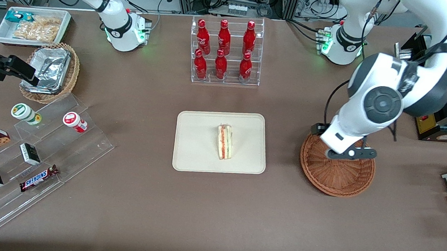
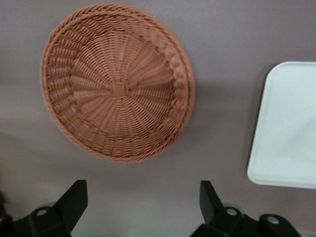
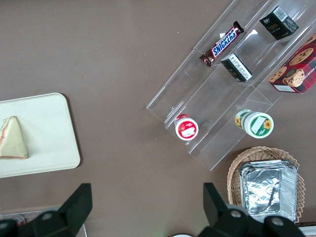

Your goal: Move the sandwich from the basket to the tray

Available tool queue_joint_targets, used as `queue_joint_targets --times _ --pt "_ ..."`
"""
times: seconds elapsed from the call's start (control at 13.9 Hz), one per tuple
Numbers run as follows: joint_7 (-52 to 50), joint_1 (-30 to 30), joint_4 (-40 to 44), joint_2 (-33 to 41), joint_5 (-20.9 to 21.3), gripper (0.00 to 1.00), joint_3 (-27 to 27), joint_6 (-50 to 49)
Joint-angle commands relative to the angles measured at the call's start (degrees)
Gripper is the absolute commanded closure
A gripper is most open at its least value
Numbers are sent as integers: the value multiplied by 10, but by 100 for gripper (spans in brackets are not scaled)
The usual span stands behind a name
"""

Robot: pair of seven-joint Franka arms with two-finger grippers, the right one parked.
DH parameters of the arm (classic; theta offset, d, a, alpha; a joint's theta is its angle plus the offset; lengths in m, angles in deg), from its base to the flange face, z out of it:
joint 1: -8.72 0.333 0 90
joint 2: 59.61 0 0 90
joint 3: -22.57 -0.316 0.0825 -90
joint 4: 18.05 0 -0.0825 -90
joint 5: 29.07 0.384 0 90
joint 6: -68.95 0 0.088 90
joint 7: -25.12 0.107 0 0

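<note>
Looking over the brown counter (image 1: pixel 133 215), the job seems to be already at its last step. The cream tray (image 1: pixel 196 147) lies in the middle of the counter and carries the sandwich (image 1: pixel 225 142), which rests on the tray's half nearer the working arm. The round brown basket (image 1: pixel 338 173) sits beside the tray, toward the working arm's end, and it is empty. The claw (image 2: pixel 143 197) hangs above the basket with its fingers wide apart, gripping nothing. I judge the next move needs only to lift the arm away.
</note>
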Motion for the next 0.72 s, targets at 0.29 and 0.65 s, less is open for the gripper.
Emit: queue_joint_targets --times 0.29,0.65 --pt "203 12 -22 94 -44 0 -85 -82" --pt "228 10 41 108 -37 0 -110 -134"
